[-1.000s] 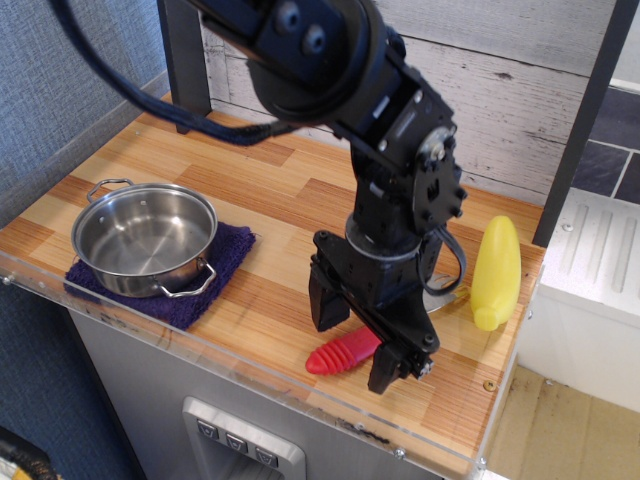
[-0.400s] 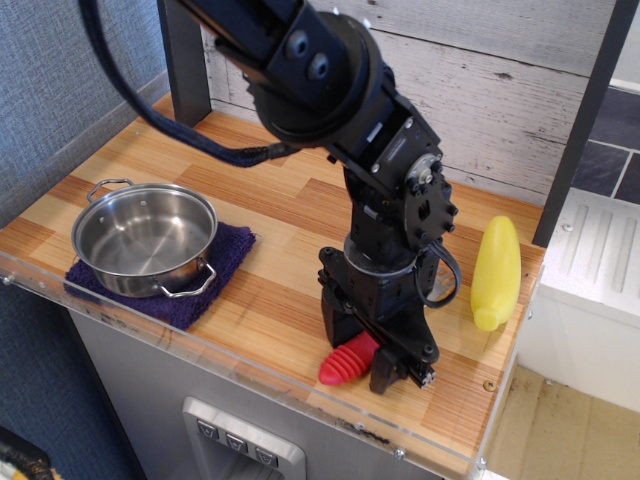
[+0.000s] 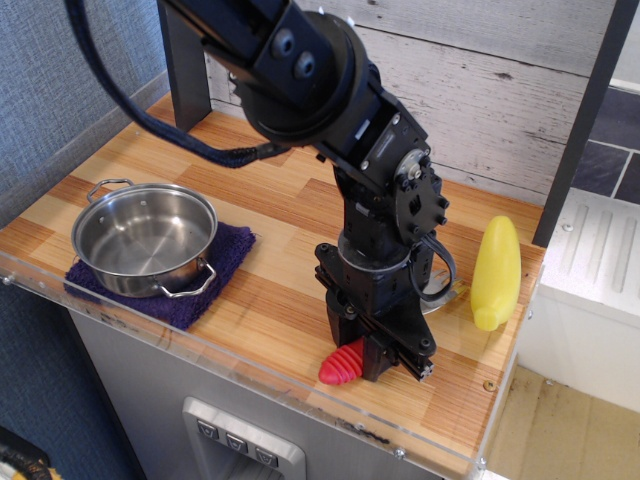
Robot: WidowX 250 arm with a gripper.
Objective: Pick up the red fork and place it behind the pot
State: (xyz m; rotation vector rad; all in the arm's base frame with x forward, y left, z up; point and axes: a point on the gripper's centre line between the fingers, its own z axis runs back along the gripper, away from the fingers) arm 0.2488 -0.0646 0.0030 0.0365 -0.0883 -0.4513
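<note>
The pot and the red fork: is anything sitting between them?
Only the purple cloth under the pot, then bare wood up to the red fork, which the end effector grips.

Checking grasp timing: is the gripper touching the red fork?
Touching. The only view shows the gripper closed around the red fork, with no gap visible at its handle.

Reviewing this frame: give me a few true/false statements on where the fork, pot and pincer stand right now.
1. The pincer is closed around the red fork. True.
2. The fork lies inside the pot. False: it is near the counter's front edge, far from the pot.
3. The pot sits on a purple cloth. True.
4. The yellow bottle stands left of the pot. False: it lies at the right end of the counter.
</note>
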